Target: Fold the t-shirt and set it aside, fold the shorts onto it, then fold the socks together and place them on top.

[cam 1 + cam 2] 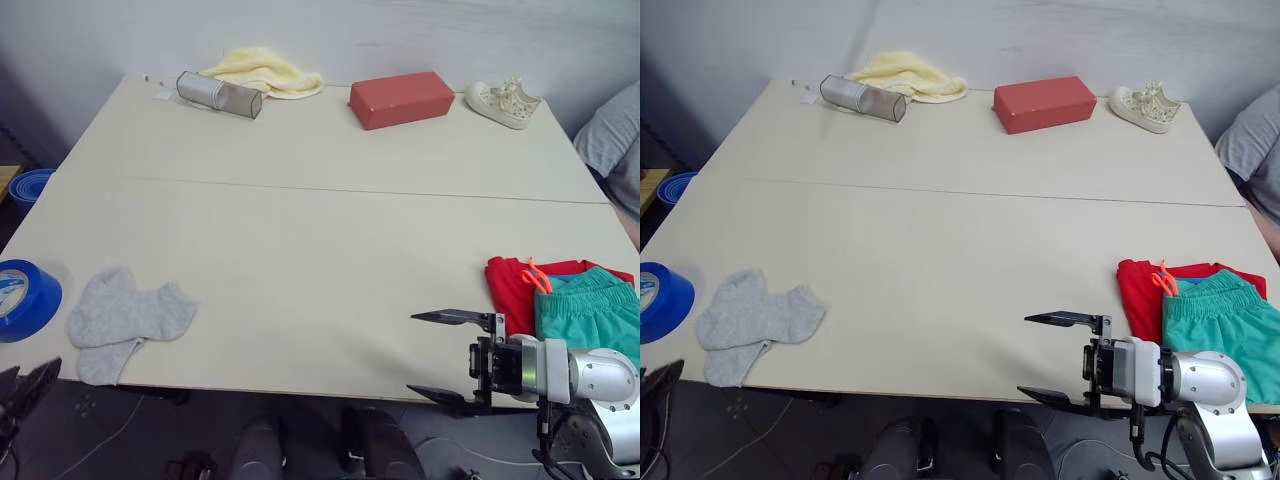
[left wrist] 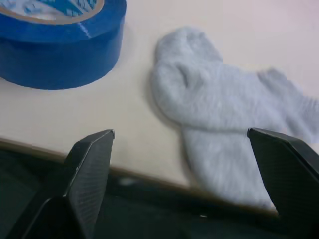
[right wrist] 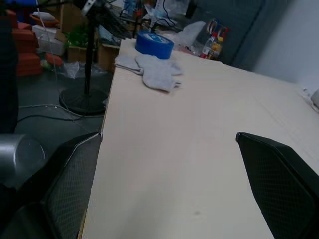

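Left eye view: t-shirt (image 1: 510, 290) & shorts (image 1: 592, 312) already stacked at table (image 1: 300, 230) near-right edge, so socks step is on. Socks (image 1: 125, 320) lie loose near-left, beside blue tape roll (image 1: 25, 298). Left end effector (image 2: 184, 149) spread wide, just short of socks; right end effector (image 1: 452, 357) wide, empty. Next, probably: lay one sock over the other, pinch both. Tape print unreadable.
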Motion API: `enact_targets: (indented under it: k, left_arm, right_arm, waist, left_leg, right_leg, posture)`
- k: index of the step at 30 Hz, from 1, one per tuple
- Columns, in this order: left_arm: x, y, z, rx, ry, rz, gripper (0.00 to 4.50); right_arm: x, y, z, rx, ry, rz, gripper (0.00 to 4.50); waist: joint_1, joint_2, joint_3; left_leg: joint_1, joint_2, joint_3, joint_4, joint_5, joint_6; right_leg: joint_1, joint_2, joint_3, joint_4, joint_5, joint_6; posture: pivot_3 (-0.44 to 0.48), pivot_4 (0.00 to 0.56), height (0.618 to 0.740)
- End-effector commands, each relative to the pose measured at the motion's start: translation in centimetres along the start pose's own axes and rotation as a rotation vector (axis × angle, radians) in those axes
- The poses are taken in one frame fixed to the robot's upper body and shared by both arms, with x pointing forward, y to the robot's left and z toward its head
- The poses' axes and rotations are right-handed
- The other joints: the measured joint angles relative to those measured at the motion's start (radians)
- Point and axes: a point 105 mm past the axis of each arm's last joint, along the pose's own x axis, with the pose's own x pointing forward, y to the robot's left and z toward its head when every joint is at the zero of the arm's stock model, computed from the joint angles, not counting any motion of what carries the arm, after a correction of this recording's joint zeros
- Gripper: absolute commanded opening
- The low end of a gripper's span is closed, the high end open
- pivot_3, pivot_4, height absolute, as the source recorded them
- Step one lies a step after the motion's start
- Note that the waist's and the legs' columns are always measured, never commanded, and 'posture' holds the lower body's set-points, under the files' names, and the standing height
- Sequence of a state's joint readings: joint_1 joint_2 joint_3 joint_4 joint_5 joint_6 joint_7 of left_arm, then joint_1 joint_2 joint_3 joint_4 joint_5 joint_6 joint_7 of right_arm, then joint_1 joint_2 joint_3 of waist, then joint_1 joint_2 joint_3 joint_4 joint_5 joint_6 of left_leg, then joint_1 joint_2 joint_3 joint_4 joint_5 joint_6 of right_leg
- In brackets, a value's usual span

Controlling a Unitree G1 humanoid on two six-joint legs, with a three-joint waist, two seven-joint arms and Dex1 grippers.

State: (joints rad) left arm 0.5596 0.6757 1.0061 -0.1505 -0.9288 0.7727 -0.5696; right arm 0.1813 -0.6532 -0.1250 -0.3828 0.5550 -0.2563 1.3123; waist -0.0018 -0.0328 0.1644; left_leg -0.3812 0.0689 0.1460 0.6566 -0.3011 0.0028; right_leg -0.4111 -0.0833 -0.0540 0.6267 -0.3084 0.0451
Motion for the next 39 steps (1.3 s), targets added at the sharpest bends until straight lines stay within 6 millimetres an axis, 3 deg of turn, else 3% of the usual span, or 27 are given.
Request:
enact_targets:
  k: [1, 8, 10, 15, 18, 26, 31, 34, 37, 39]
  left_arm:
    - [1.0, -0.1, 0.7, -0.128, 0.092, 0.003, 4.5]
    - [3.4, 0.6, -0.7, -0.187, 0.33, 0.063, 4.5]
    - [4.0, 0.7, -2.0, -0.179, 0.395, 0.074, 4.5]
    - [6.3, -2.0, -2.7, -0.218, 0.457, -0.045, 4.5]
    - [7.2, -3.6, -3.6, -0.203, 0.519, -0.098, 3.9]
    - [8.9, -5.5, -5.9, -0.137, 0.57, -0.155, 1.46]
    - [10.7, -11.4, -6.2, -0.132, 0.544, -0.347, 0.01]
    - [12.0, -14.1, -5.5, -0.122, 0.483, -0.406, 0.01]
    - [13.1, -18.3, -5.4, -0.091, 0.461, -0.508, 0.01]
    - [13.6, -20.5, -5.5, -0.077, 0.458, -0.559, 0.01]
  right_arm:
    - [0.0, -0.2, 0.4, -0.016, -0.01, 0.004, 4.35]
    - [-0.2, -1.0, 0.2, -0.036, 0.006, -0.015, 4.35]
    - [-0.3, -1.4, 0.2, -0.034, 0.005, -0.041, 4.35]
    - [-0.5, -1.3, 0.3, -0.025, 0.017, -0.063, 4.35]
    - [-0.8, -1.4, 0.4, -0.027, 0.028, -0.081, 4.5]
    - [-1.8, -0.9, 0.7, -0.023, 0.073, -0.11, 4.5]
    - [-3.6, -1.6, 0.7, -0.04, 0.143, -0.149, 4.5]
    - [-4.3, -1.6, 0.8, -0.038, 0.168, -0.151, 4.5]
    - [-4.5, -1.4, 1.0, -0.037, 0.181, -0.154, 4.5]
    - [-4.6, -1.4, 1.1, -0.04, 0.188, -0.169, 4.5]
  waist:
    - [-0.003, 0.001, 0.0]
    - [-0.028, 0.001, 0.0]
    - [-0.027, 0.005, 0.0]
    - [-0.018, 0.021, -0.001]
    - [-0.008, 0.022, -0.002]
    - [0.007, 0.036, -0.008]
    - [0.029, 0.037, -0.008]
    - [0.034, 0.034, -0.007]
    - [0.034, 0.029, -0.006]
    - [0.03, 0.023, -0.005]
  left_leg:
    - [0.001, 0.0, 0.001, -0.001, 0.0, 0.0]
    - [0.008, -0.002, 0.003, -0.01, 0.001, -0.005]
    - [0.009, -0.001, 0.002, -0.011, 0.001, -0.007]
    - [0.011, -0.001, 0.002, -0.012, 0.003, -0.009]
    - [0.011, -0.002, 0.001, -0.011, 0.003, -0.009]
    - [0.011, -0.008, 0.002, -0.012, 0.002, -0.005]
    - [0.011, -0.012, 0.002, -0.011, 0.004, 0.0]
    - [0.011, -0.013, 0.001, -0.01, 0.004, 0.002]
    - [0.011, -0.014, 0.0, -0.01, 0.005, 0.004]
    - [0.011, -0.014, 0.0, -0.01, 0.005, 0.005]
  right_leg:
    - [0.0, -0.001, 0.001, 0.0, 0.0, 0.0]
    - [0.001, -0.001, 0.001, 0.001, 0.0, 0.001]
    - [0.002, -0.001, 0.001, 0.002, 0.001, 0.002]
    - [0.002, -0.001, 0.001, 0.003, 0.0, 0.0]
    - [0.002, -0.001, 0.001, 0.004, 0.0, 0.0]
    - [0.003, -0.008, 0.001, 0.001, 0.0, 0.0]
    - [0.007, -0.011, 0.001, 0.001, 0.0, 0.002]
    - [0.011, -0.012, 0.0, -0.001, 0.002, 0.004]
    - [0.013, -0.012, 0.0, -0.004, 0.003, 0.007]
    - [0.014, -0.012, 0.0, -0.005, 0.012, 0.022]
  posture:
    - [0.0, 0.15, 0.74]
    - [0.0, 0.15, 0.74]
    - [0.0, 0.15, 0.74]
    - [0.0, 0.15, 0.74]
    - [0.0, 0.15, 0.74]
    - [0.0, 0.15, 0.74]
    - [0.0, 0.15, 0.74]
    - [0.0, 0.15, 0.74]
    - [0.0, 0.15, 0.74]
    - [0.0, 0.15, 0.74]
